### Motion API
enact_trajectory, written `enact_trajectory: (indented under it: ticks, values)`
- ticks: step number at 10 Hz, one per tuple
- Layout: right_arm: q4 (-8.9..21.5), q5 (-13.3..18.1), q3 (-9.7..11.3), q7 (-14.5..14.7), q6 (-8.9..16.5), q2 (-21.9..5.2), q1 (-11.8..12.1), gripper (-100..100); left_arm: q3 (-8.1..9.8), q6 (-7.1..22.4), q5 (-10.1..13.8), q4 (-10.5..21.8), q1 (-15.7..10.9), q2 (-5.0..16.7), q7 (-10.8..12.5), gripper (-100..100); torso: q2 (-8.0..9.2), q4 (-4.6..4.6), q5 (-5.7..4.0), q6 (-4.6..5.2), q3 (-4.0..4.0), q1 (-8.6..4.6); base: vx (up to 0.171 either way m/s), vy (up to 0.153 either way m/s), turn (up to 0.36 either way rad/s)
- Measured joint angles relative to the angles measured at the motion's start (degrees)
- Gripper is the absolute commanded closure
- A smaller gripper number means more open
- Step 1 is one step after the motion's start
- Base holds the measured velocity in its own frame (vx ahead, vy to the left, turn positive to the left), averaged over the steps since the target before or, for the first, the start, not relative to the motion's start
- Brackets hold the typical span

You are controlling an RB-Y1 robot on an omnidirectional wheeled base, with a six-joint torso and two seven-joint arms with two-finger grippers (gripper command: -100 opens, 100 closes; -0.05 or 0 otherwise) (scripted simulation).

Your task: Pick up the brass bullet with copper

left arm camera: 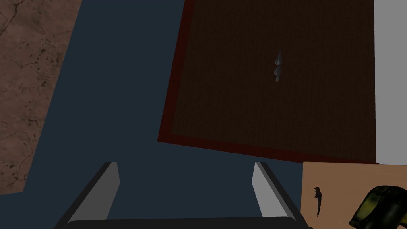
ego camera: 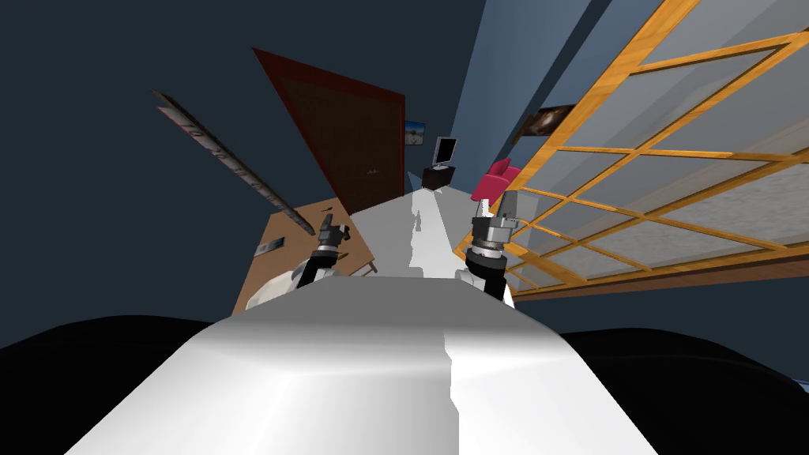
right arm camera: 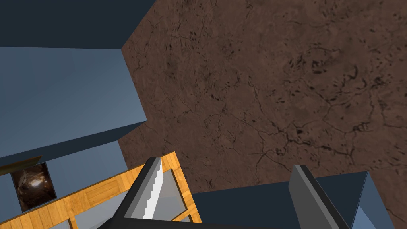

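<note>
Well, near a tan table (ego camera: 269,237) and dark door (ego camera: 351,138), left gripper (left arm camera: 186,171) and right gripper (right arm camera: 230,171) hold fingers wide.

The table (ego camera: 280,265) stands left before the door (ego camera: 355,142), window (ego camera: 671,182) right.

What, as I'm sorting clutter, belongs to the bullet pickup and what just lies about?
Job: left gripper, open, by the tan table; bullet: cannot tell.
Lying about: olive rounded object, monitor, pink chair, dark red door.
</note>
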Motion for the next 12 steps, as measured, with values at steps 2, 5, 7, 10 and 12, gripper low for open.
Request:
enact_trajectory:
  ticks: [2,5,7,10,12]
  values:
    - [0.0,0.0,0.0,0.0,0.0,0.0,0.0,0,0.57,3.1,0.5,0.9,0.4,0.6,-0.2,-100,0.0,0.0,-0.02,-0.01,0.0,-0.07,0.068,-0.081,-0.013]
    - [0.0,0.0,0.0,0.0,0.0,0.0,0.0,0,1.59,6.3,1.4,5.0,-0.3,2.0,-0.4,-100,0.04,0.0,-0.01,-0.01,0.02,-0.01,0.067,-0.072,-0.018]
    - [0.0,0.0,0.0,0.0,0.0,0.0,0.0,0,2.89,9.3,2.5,6.8,-0.6,3.6,0.0,-100,0.04,0.0,0.0,-0.01,0.02,0.05,0.06,-0.053,-0.02]
    - [0.0,0.0,0.0,0.0,0.0,0.0,0.0,0,4.48,14.9,3.8,9.3,-1.2,5.0,-0.1,-100,0.06,0.01,-0.01,0.0,0.03,-0.02,0.054,-0.062,-0.014]
    - [0.0,0.0,0.0,0.0,0.0,0.0,0.0,0,5.41,18.1,4.6,12.6,-2.0,6.1,-0.2,-100,0.05,0.01,0.01,-0.01,0.03,0.08,0.073,-0.058,-0.033]
